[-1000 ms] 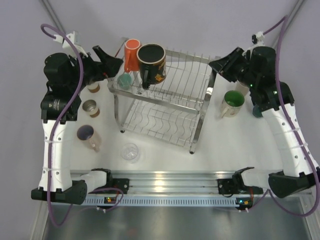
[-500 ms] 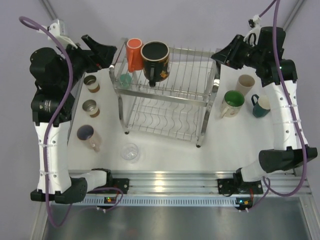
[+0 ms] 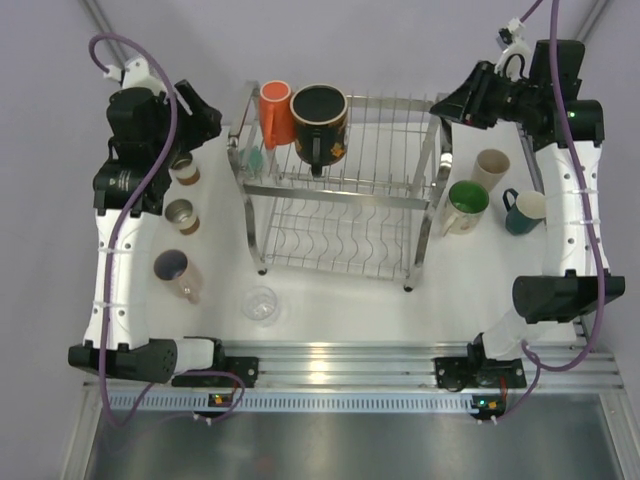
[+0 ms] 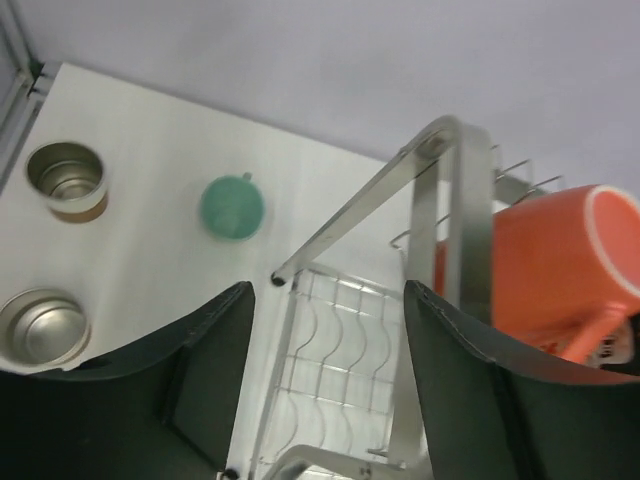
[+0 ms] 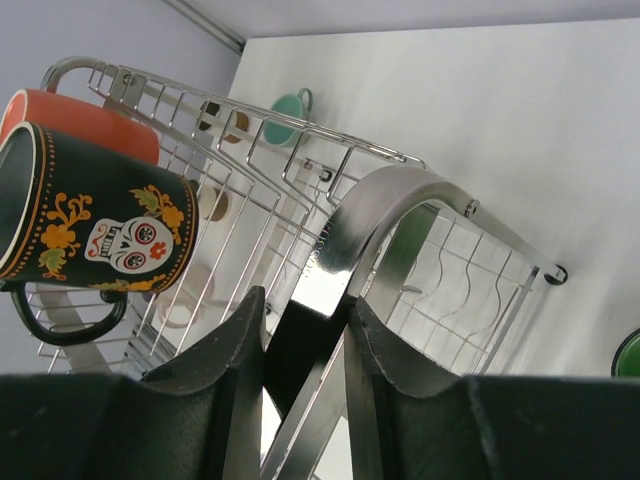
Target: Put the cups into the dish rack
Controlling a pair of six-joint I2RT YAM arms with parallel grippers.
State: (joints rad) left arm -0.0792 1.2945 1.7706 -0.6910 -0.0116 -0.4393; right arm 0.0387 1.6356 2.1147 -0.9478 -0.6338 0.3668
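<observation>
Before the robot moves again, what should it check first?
1. Left pincer open, with nothing in it: ok.
2. Right pincer free: not ok, it is clamped on a corner post of the dish rack.
3. Orange cup and black skull mug on the top tier: ok.
4. All cups loaded: not ok, the green mug and beige cup sit on the table, right of the rack.
5. Rack standing flat: cannot tell.
</observation>
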